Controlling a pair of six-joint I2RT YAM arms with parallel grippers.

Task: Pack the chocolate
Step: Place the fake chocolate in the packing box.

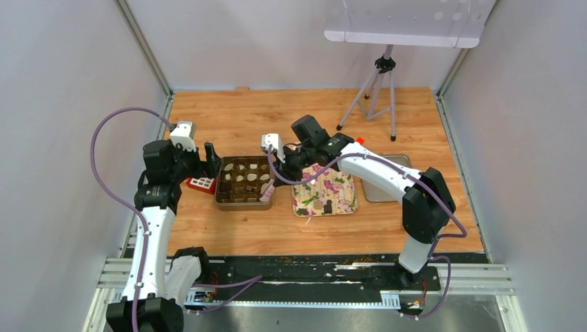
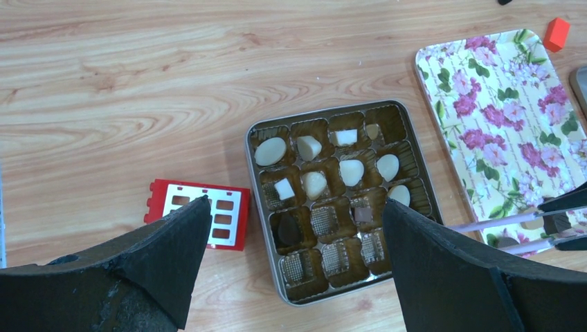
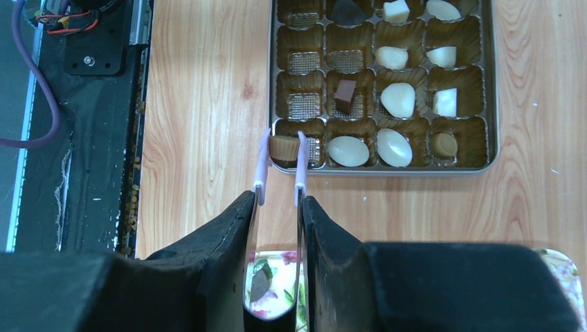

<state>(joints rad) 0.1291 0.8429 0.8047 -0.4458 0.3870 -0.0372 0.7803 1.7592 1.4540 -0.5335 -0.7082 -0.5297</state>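
Observation:
A metal tin (image 1: 220, 194) with brown paper cups holds several pieces of chocolate (image 2: 315, 183), mostly cream-white, plus a few darker pieces. My right gripper (image 3: 278, 200) is shut on purple-tipped tongs (image 3: 300, 162). The tongs pinch a tan chocolate (image 3: 282, 146) at the tin's near right corner cup. I cannot tell whether that piece rests in the cup. More dark chocolate lies on the floral tray (image 1: 339, 183). My left gripper (image 2: 296, 203) hangs open above the tin's left side with nothing between its fingers.
A red block with holes (image 2: 201, 213) lies just left of the tin (image 2: 253, 180). A small red block (image 1: 359, 140) and a plain metal tray (image 1: 387, 181) sit to the right. A tripod (image 1: 377, 90) stands at the back.

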